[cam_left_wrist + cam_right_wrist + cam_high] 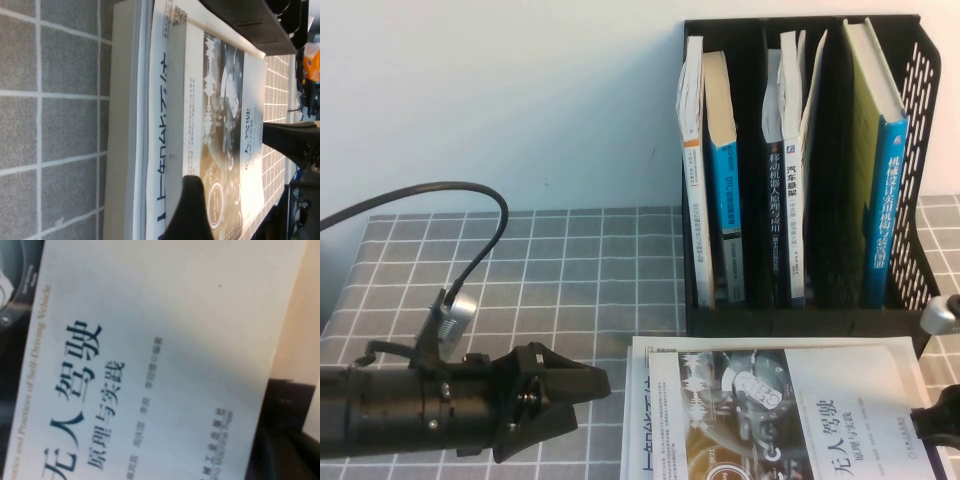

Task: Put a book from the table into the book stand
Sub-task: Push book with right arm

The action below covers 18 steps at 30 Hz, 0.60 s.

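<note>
So here's where I'm at: the book [790, 415] is lying flat on the worktop [520, 290], cover up, right in front of the book stand [910, 150]. From the left wrist view it looks like it's sitting on top of at least one other book [122, 125], pale page edges showing underneath, so it's a stack, not a single one.

My left hand [582, 392] is raised well over the worktop just beside the book's spine edge, fingers spread wide with nothing between them. One fingertip [192, 200] pokes into the left wrist view right over the cover. The right hand [938, 418] is at the far edge of the book, barely in the high view, and I honestly can't tell whether it's apart or together; its camera just shows cover up close.

Handling guess: big thin paperback, so light but floppy. Grab a corner and it'll sag and curl, and the cover looks glossy, so probably a bit slick too. I'd pinch along the spine side, where it's stiffest, roughly mid-length, so it hangs flat instead of drooping. The tricky bit is getting a finger under only the top book without dragging the one below along.

The stand's slots already have books in them; the gap beside the blue-spined book [885, 200] looks roomiest.
</note>
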{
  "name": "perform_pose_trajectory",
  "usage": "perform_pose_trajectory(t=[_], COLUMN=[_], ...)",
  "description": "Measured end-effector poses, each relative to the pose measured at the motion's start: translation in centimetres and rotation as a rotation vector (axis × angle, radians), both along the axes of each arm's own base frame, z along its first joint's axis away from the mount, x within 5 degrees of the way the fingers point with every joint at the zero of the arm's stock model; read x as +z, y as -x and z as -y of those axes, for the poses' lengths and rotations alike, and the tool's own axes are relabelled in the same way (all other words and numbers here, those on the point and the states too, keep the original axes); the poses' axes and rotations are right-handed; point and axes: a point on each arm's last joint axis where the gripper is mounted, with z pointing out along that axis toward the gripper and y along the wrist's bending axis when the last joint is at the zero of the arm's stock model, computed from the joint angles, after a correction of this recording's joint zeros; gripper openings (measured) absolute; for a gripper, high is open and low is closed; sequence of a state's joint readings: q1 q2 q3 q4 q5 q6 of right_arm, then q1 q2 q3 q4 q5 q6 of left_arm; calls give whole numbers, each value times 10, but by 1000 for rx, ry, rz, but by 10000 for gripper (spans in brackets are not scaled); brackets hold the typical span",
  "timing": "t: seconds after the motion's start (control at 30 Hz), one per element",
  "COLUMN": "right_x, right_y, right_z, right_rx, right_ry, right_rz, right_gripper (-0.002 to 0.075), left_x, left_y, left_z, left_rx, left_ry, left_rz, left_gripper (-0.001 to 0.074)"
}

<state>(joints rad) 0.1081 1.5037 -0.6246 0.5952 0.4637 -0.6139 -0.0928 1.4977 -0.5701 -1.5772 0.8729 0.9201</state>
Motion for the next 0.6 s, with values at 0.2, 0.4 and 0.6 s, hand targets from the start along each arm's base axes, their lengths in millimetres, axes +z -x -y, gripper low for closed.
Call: perform_pose_trajectory(t=[0.2,0.4,0.6], right_x=[-1,2,3], right_y=[-2,1,3], right_z=[-9,-29,-37], right_rx=[1,23,29], right_ry=[-71,-172,-204], right_rz=[0,1,3], right_gripper=[-2,-2,-2], left_x=[-1,-3,-15], left_y=[1,0,-4], left_z=[0,-2,-5], left_rx=[3,22,36], left_ry=[4,-20,-82], left_rz=[12,17,-13], left_gripper=[529,529,529])
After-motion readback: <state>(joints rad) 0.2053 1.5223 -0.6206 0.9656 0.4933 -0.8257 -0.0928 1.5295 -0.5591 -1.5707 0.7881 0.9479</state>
